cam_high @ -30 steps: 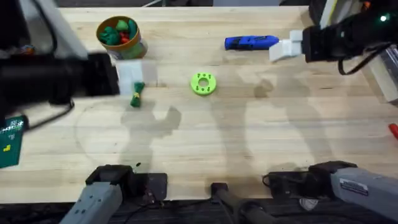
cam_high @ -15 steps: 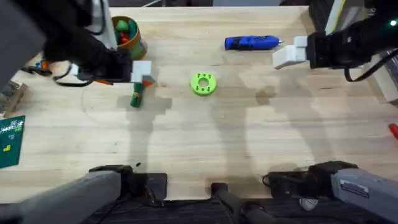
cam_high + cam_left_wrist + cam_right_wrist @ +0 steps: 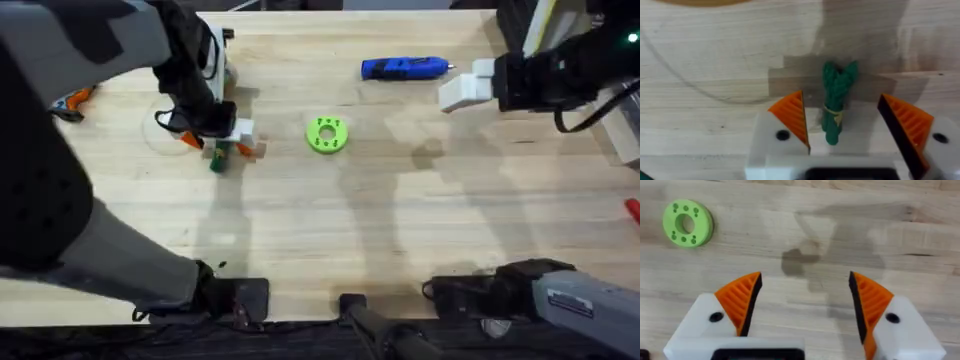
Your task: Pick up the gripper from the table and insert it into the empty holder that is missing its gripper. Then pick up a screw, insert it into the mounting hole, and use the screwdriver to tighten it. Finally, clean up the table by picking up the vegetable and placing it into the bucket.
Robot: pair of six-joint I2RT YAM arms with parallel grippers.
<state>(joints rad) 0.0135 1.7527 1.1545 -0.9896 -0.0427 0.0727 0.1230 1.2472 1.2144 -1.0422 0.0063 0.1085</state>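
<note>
The vegetable point(image 3: 836, 102) lies flat on the tabletop point(image 3: 330, 230), just to the side of the green disc point(image 3: 326, 134) and away from the screwdriver point(image 3: 404, 68), which rests beyond the disc towards the far edge. The left gripper point(image 3: 842, 127) sits directly over it with its jaws spread, one orange ribbed pad on each side of the stalk and neither touching it. The right gripper point(image 3: 805, 305) hangs spread as well, above bare wood, with nothing between its pads.

The vegetable looks like a small, light toy, probably soft or slightly yielding, with a slim stalk and a bushier leafy end. It should lift with little force, but being narrow it could roll or slip sideways if only one pad meets it first. The best hold seems to be across the stalk near the tie at its middle, where it is firmest, rather than on the loose leafy tips.

The left wrist view shows the alignment plainly: the stalk runs between the pads, roughly centred. From overhead the left arm hides most of the vegetable and leaves just a green tip point(image 3: 217, 161) visible. The overhead view, however, gives the layout relative to the disc and screwdriver, and the right wrist view catches the disc point(image 3: 687, 223) well off to one side.
</note>
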